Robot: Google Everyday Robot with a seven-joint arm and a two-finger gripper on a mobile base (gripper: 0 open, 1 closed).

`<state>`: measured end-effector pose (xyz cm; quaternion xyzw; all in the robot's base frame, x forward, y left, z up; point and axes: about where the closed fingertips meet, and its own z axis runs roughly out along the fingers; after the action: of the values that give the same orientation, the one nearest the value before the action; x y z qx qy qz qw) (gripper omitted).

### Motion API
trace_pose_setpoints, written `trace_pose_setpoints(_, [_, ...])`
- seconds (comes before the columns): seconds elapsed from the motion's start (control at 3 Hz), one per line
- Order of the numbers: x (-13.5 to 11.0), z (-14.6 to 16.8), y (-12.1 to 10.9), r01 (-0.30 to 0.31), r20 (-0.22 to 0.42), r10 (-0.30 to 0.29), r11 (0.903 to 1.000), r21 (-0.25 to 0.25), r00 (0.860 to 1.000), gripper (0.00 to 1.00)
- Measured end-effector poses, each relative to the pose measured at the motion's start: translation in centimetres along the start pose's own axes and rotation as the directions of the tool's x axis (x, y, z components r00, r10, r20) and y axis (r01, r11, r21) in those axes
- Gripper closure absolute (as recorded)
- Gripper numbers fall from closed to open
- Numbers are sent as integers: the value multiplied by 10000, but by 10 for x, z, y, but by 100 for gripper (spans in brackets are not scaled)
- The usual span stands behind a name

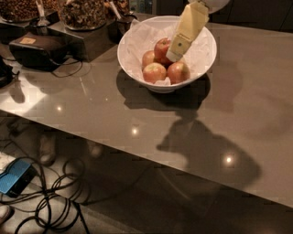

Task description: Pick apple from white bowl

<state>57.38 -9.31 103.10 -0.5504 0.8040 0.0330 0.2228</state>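
**Operator:** State the position of the gripper.

**Technician:** The gripper (175, 54) hung over the white bowl (130, 68), reaching down from the table's far edge. Its pale tip sat above the fruit, just right of the apple (160, 47). There was no contact with the apple.

**Operator:** Was the gripper wide, narrow, or holding anything?

**Technician:** I cannot tell. Only one pale slab showed, and nothing was seen lifted by it.

**Operator:** Locate the apple.

**Technician:** The apple lay inside the white bowl, on top of the group, resting on the other apples. Three paler apples lay with it: one to its left (148, 58) and two in front (154, 73) (178, 72).

**Operator:** Locate the bowl.

**Technician:** It stood on the table (114, 119) close to the far edge, well apart from the near edge.

**Operator:** Other items?

**Technician:** Dark containers of nuts (82, 11) stood at the far left corner. A black device (39, 50) with a cable lay near the left edge. Cables (55, 196) and a blue object (13, 176) lay on the floor beyond the near edge.
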Motion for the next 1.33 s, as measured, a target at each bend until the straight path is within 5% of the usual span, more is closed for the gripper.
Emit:
trace_pose_setpoints(0.67, [-23, 4, -15, -359, 551, 348, 9992, 200, 9979, 0])
trace_pose_setpoints(1.33, [-41, 28, -61, -1361, 662, 1329, 9897, 454, 9889, 0])
